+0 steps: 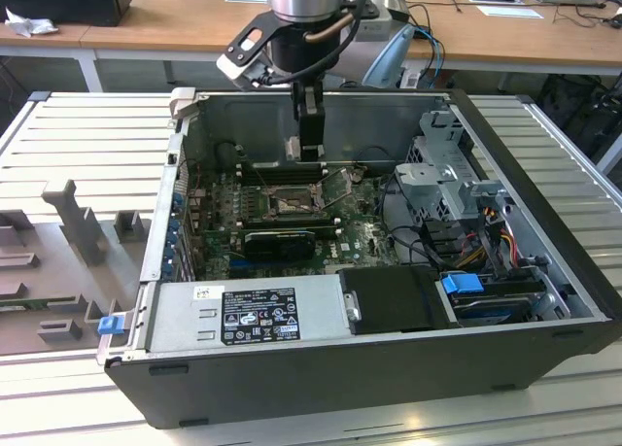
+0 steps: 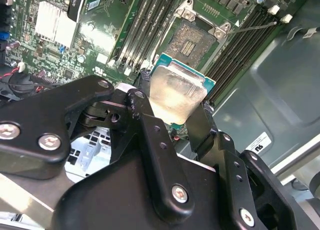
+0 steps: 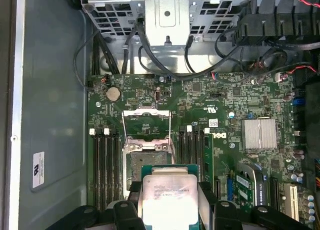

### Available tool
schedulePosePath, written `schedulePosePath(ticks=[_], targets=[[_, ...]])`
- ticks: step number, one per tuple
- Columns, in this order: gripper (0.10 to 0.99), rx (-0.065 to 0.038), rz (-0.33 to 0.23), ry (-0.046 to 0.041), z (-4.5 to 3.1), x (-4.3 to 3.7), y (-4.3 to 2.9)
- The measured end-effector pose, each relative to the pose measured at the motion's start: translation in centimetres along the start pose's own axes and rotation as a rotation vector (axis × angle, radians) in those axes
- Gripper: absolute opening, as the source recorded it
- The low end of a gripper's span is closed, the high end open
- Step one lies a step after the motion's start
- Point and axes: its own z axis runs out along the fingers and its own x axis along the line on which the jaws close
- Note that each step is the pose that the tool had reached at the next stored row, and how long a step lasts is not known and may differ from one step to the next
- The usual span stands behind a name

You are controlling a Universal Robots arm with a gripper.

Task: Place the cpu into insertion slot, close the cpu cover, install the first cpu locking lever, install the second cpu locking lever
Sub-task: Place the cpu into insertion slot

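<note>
Silver-faced, green-edged cpu (image 2: 177, 97) between fingers (image 2: 146, 122)

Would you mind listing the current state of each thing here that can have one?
gripper: shut on the cpu's edges.
cpu: held in the air, not seated.
insertion slot: uncovered and empty.
cpu cover: swung open, away from the slot.
locking lever: released, not latched.
computer case: lying on its side, side panel off.
</note>
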Motion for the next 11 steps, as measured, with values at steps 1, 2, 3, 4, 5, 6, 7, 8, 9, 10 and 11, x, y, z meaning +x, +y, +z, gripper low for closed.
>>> schedulePosePath(ticks=[1, 2, 3, 4, 5, 6, 7, 8, 9, 10, 11], targets=[[0.533, 0.0, 0.0, 0.0, 0.03, 0.0, 0.0], [0.533, 0.0, 0.0, -0.0001, 0.05, 0.0, 0.0], [0.533, 0.0, 0.0, 0.0, 0.1, 0.0, -0.01], [0.533, 0.0, 0.001, 0.0, 0.13, 0.0, -0.01], [0.533, 0.0, 0.001, -0.0001, 0.18, 0.0, -0.02], [0.533, 0.0, 0.0, 0.0, 0.22, -0.01, -0.02], [0.533, 0.0, 0.0, 0.0, 0.28, -0.01, -0.02], [0.533, 0.0, 0.0, -0.0001, 0.39, -0.01, -0.03], [0.533, 0.0, 0.0, -0.0001, 0.49, -0.01, -0.04], [0.533, 0.0, 0.001, -0.0001, 0.55, -0.01, -0.05], [0.533, 0.0, 0.0, -0.0001, 0.59, -0.01, -0.05]])
